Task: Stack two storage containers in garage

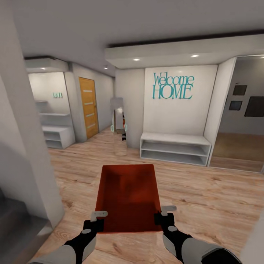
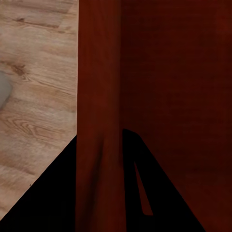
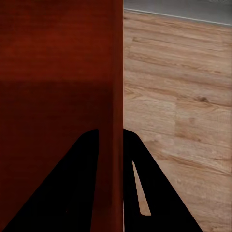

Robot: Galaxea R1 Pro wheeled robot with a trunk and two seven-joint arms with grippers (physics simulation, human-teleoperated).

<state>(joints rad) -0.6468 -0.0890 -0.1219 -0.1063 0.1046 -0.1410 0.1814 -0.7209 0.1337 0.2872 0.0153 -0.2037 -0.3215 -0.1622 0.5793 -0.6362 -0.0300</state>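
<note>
Both arms reach forward, jaws apparently pinching the storage container (image 1: 128, 198).

container (image 1: 128, 198) between end effectors — bench (image 1: 175, 148) ahead

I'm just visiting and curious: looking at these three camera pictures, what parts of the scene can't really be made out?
- Underside of the storage container: head view, hidden by its own floor and walls.
- Room behind the wooden door: head view, door closed.
- Small green sign in the far alcove: head view, too small to read.
- Left gripper and right gripper fingertips: wrist views, dark silhouettes against the container wall, detail lost.
- Dark pictures: cut off by the head view's right edge.
</note>
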